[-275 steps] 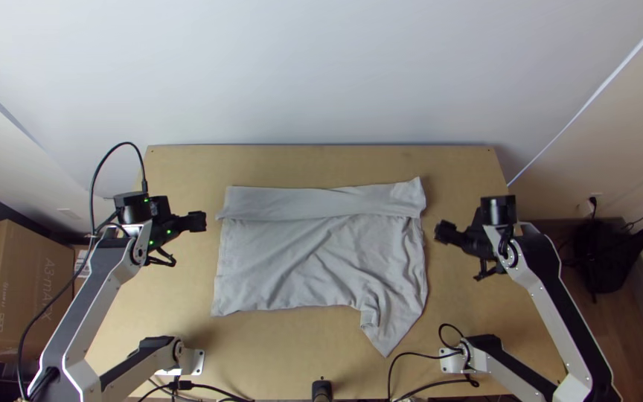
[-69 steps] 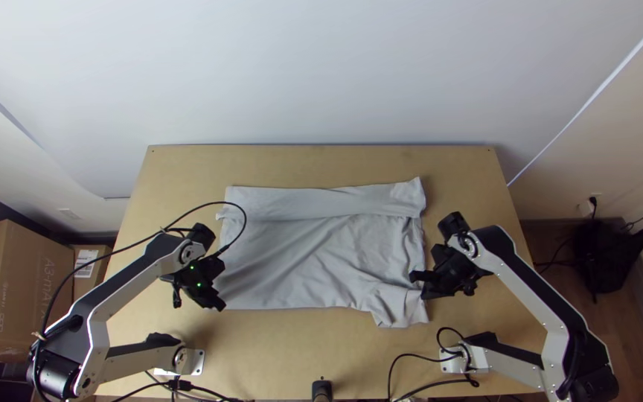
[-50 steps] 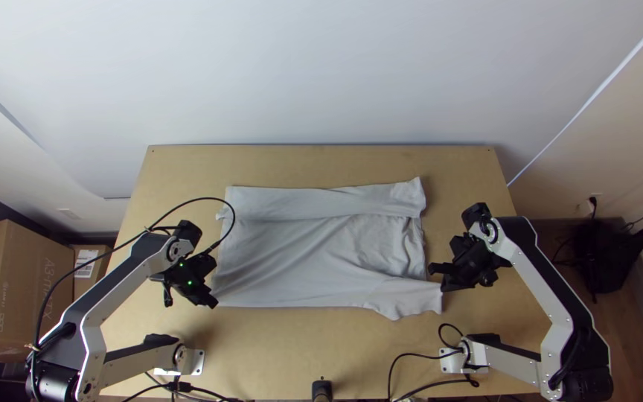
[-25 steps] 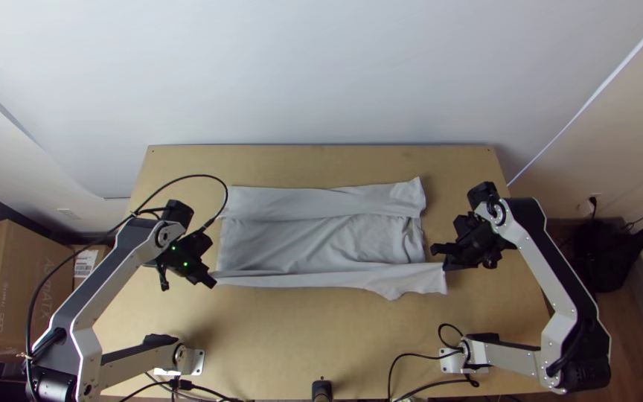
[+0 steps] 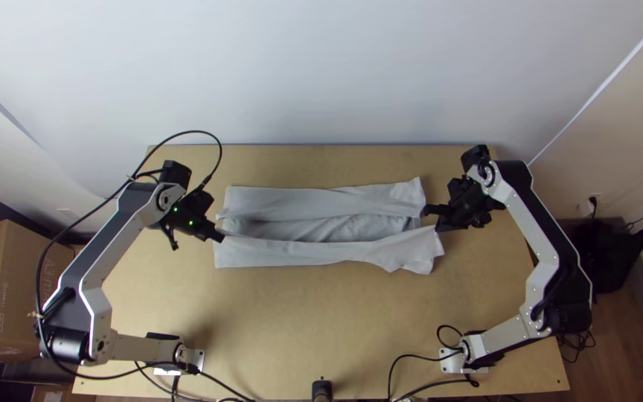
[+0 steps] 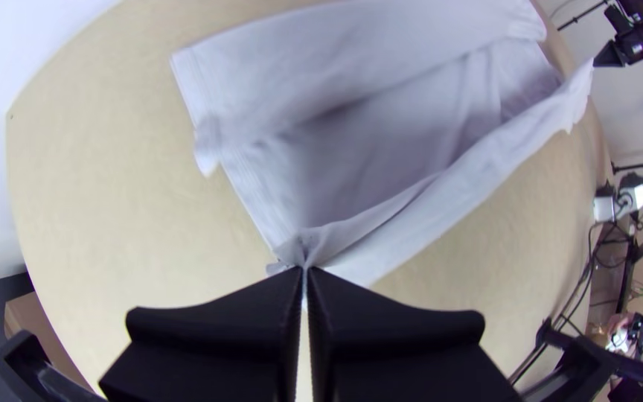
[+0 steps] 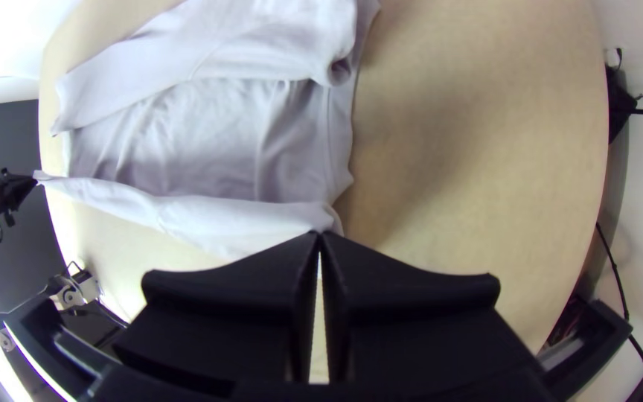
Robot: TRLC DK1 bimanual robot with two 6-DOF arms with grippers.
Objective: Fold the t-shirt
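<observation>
The light grey t-shirt [image 5: 321, 229] lies across the table with a strip folded over along its far side. Its near edge is raised and turned back toward the middle, stretched between both grippers. My left gripper [image 5: 219, 237] is at the near-left corner. In the left wrist view the left gripper [image 6: 305, 274] is shut on that corner of the shirt [image 6: 411, 201]. At the near-right corner stands my right gripper [image 5: 432, 219]. The right wrist view has the right gripper [image 7: 320, 237] shut on the other end of the raised edge of the shirt [image 7: 232, 223].
Bare wooden table [image 5: 299, 320] extends in front of the shirt toward the arm bases. Black cables [image 5: 418, 383] lie by the right base and others by the left base. A cardboard box [image 5: 9, 283] stands off the table's left side.
Both grippers have moved up the picture, carrying the near edge over the shirt's middle. Earlier the near side lay flat with a loose corner at right, and both grippers were away from the cloth.
</observation>
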